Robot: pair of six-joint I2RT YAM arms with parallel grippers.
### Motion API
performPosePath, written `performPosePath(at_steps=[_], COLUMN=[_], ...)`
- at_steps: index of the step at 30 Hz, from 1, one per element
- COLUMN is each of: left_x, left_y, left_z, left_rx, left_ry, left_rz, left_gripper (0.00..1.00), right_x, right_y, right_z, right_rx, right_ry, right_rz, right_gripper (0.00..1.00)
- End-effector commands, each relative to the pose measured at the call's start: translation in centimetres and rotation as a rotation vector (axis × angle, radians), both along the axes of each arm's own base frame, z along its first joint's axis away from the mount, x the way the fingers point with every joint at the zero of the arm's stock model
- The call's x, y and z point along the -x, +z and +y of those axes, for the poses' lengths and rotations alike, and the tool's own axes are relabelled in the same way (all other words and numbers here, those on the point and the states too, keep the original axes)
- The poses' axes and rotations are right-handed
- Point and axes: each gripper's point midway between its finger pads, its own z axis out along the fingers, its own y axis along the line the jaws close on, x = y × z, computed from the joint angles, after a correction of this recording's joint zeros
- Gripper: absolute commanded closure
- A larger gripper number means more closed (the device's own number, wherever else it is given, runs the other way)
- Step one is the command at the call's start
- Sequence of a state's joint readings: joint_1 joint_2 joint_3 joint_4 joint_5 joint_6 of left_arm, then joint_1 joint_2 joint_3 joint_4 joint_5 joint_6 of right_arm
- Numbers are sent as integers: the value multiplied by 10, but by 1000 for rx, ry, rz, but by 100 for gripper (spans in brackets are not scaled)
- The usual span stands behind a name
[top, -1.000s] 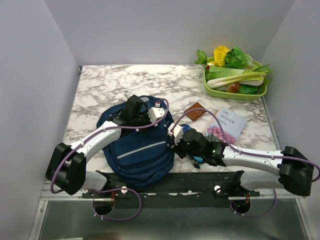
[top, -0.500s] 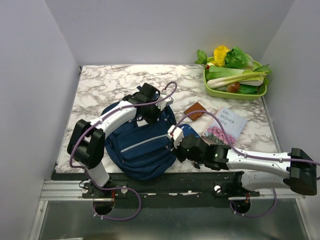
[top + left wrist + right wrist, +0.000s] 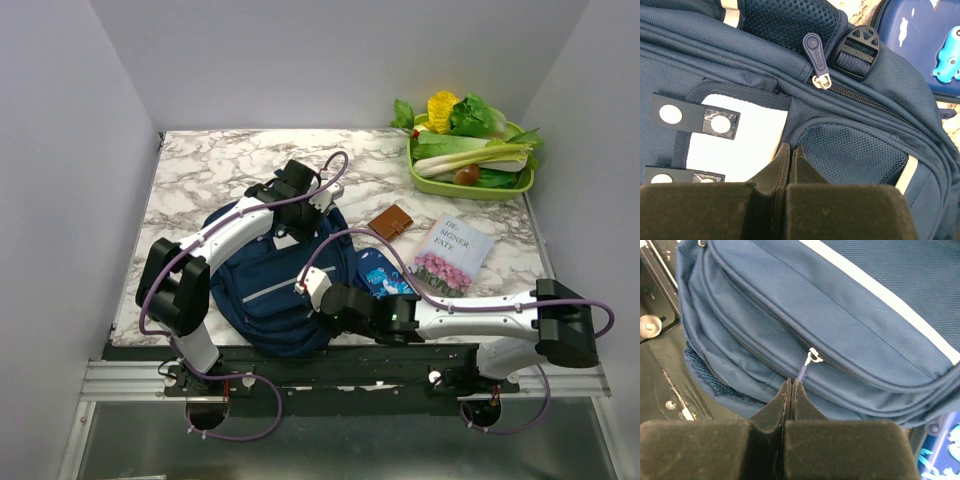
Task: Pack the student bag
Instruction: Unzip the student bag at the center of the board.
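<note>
gripping now: the right gripper [image 3: 791,386] has its two black fingers pressed together on the thin navy cord zip pull [image 3: 803,370] of a zipped compartment on the bag's front, just below the silver slider [image 3: 812,357].
student bag: the large navy blue fabric student bag with a grey stripe [image 3: 262,292] lies flat on the white marble-patterned table [image 3: 200,170], near the front edge, between the two arms.
left gripper: the left gripper [image 3: 790,152] sits at the bag's far end, fingers closed with no gap, tips against the cloth beside a light grey patch [image 3: 747,145]. whether any fabric is caught between them cannot be told.
step in hand: likely opening this compartment so things can go in.
doing it well: draw the zip pull along the line of the teeth, low and parallel to the cloth, not upward, or the slider may jam or the cord slip out of the pads.
bracing: the left gripper should hold the bag down against the tug, otherwise the whole bag may slide instead of the zip running.
nearby: a small blue pencil case with cartoon prints [image 3: 380,272] lies just beside the bag's right edge, apparently not yet packed.
</note>
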State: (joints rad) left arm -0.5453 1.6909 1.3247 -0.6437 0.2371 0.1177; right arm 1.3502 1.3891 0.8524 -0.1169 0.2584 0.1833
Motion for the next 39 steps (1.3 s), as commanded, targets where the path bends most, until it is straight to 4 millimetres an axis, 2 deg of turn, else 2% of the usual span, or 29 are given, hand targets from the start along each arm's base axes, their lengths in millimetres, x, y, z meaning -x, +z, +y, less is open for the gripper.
performPosePath(at_steps=[1, 5, 7, 10, 11, 14, 15, 16, 17, 18, 19, 21, 27, 29, 30, 32, 33, 39], left_x=[-61, -63, -68, -76, -74, -66, -66, -61, -61, -61, -60, -58, -65, -68, -69, -71, -71, -75], left_y=[66, 78, 92, 107, 106, 93, 89, 79, 75, 71, 69, 62, 62, 64, 64, 65, 66, 66], left_z=[-23, -29, -32, -33, -34, -29, -27, -24, -21, -20, -19, -17, -22, -23, -24, -24, -24, -23], left_rx=[159, 211, 231, 254, 258, 245, 235, 217, 205, 199, 199, 191, 206, 211, 211, 210, 210, 208], left_ry=[94, 91, 72, 85, 82, 75, 81, 79, 78, 81, 82, 81, 95, 97, 99, 103, 101, 114], left_rz=[-263, -296, -371, -412, -405, -393, -395, -381, -383, -387, -389, -384, -385, -390, -390, -396, -400, -412], left_gripper=[100, 100, 100, 100, 100, 100, 100, 100, 100, 100, 100, 100, 100, 100, 100, 100, 100, 100], right_x=[29, 30, 33, 34, 33, 23, 18, 8, 4, -1, -10, -21, -57, -65, -69, -77, -80, -90], right_y=[-1, 7, 18, 24, 23, 19, 20, 31, 27, 29, 34, 30, 6, 6, -4, -3, -9, -19], right_z=[24, 40, 52, 66, 67, 54, 48, 39, 29, 22, 14, 1, -32, -33, -37, -37, -39, -38], right_rx=[-15, -43, -70, -77, -68, -31, -29, -52, -40, -40, -42, -13, 72, 75, 118, 123, 147, 149], right_ry=[71, 85, 123, 152, 146, 59, 31, -30, -59, -89, -132, -173, -365, -414, -436, -489, -503, -574], right_rz=[59, 58, 56, 54, 54, 41, 28, -7, -26, -44, -81, -98, -87, -88, -83, -94, -96, -63], right_gripper=[99, 99, 99, 99, 99, 99, 90, 77, 63, 42, 36, 30, 29, 29, 30, 30, 32, 36])
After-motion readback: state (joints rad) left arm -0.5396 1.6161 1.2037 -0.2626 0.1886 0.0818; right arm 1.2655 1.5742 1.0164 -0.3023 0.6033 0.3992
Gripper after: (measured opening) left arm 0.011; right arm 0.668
